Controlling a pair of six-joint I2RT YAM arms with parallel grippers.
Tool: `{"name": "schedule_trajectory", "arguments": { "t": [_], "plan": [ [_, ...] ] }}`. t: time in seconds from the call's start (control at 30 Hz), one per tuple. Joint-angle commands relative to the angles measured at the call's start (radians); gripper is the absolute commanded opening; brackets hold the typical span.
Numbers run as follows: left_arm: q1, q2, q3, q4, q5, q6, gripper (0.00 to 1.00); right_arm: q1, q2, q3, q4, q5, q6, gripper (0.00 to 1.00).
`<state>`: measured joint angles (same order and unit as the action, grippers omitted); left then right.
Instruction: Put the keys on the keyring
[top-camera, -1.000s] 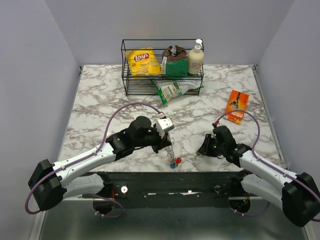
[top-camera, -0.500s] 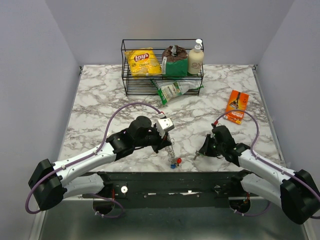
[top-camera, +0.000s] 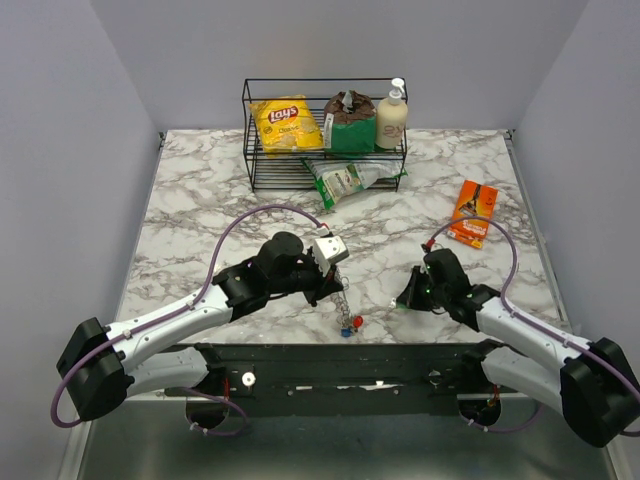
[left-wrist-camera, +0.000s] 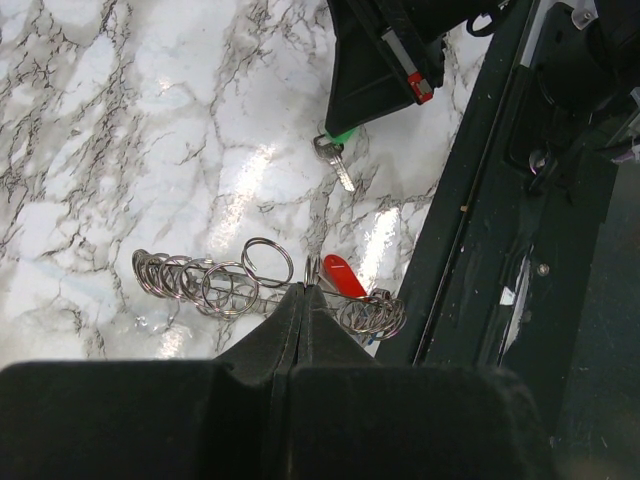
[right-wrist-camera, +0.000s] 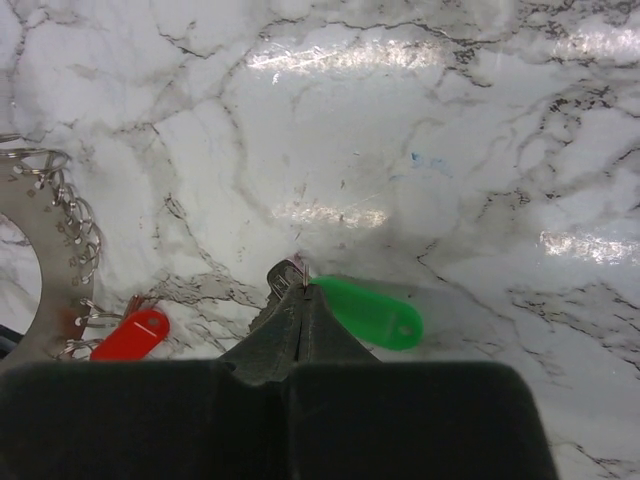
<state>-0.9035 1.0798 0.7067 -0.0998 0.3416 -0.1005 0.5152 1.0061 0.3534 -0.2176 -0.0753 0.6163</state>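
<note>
Holding the keyring (left-wrist-camera: 200, 280) is your left claw (left-wrist-camera: 303, 295), its fingers pressed together on the wire so that the coiled loop hangs down towards the table's near edge. The red key (left-wrist-camera: 342, 274) and the blue key (top-camera: 345, 331) sit at the loop's lower end and seem already threaded. Further right, your right claw (right-wrist-camera: 296, 285) is closed too, apparently pinching the green key (right-wrist-camera: 375, 313) where blade meets head, low over the table (top-camera: 220, 190). So you look to be on the last key. Next you need to carry it left to the loop and get its hole onto the wire, which will sway. The glossy, veined marble top glares. At the back stands a wire rack (top-camera: 262, 170) with a chip bag (top-camera: 285, 122) and a bottle (top-camera: 391, 115), and an orange packet (top-camera: 473, 212) lies to the right. Plain grey walls (top-camera: 60, 120) surround it.
</note>
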Motion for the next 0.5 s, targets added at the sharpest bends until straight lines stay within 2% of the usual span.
{"name": "schedule_trajectory", "arguments": {
  "t": [0.0, 0.37, 0.47],
  "plan": [
    [-0.003, -0.007, 0.027, 0.008, -0.003, 0.013, 0.00, -0.006, -0.061, 0.015, 0.014, 0.012, -0.032, 0.01],
    [-0.003, -0.041, 0.014, 0.009, -0.029, 0.018, 0.00, -0.006, -0.141, 0.058, 0.011, -0.084, -0.139, 0.01],
    [-0.003, -0.052, 0.017, 0.006, -0.036, 0.013, 0.00, -0.006, -0.167, 0.079, 0.040, -0.179, -0.179, 0.01]
  ]
}}
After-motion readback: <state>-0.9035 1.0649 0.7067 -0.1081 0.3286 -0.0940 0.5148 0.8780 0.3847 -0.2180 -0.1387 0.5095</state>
